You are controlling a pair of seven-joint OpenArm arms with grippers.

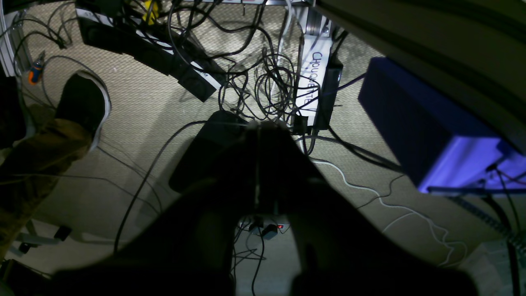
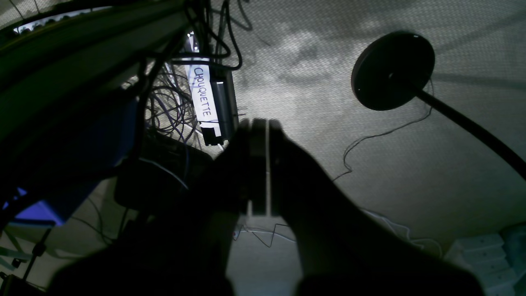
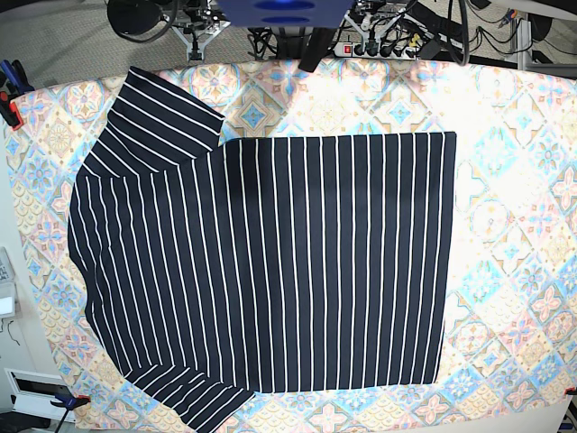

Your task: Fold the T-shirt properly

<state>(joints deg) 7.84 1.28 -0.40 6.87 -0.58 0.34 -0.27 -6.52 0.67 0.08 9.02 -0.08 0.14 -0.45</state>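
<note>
navy pinstriped t-shirt (image 3: 270, 271) lies flat and unfolded on the table (image 3: 514, 225) over the diamond-pattern tablecloth (image 3: 505, 298), collar end toward the base view's left, both short sleeves spread out, hem toward the right; looks like light, limp fabric that will sag and slide, so best pinched at a sleeve edge, shoulder or hem corner rather than mid-panel. left claw (image 1: 263, 123) and right claw (image 2: 259, 121) both have fingers pressed together holding nothing, wrist views showing only floor and tangled cables (image 1: 271, 82), so both hang well apart from the shirt and show at the top edge of the base view.
</note>
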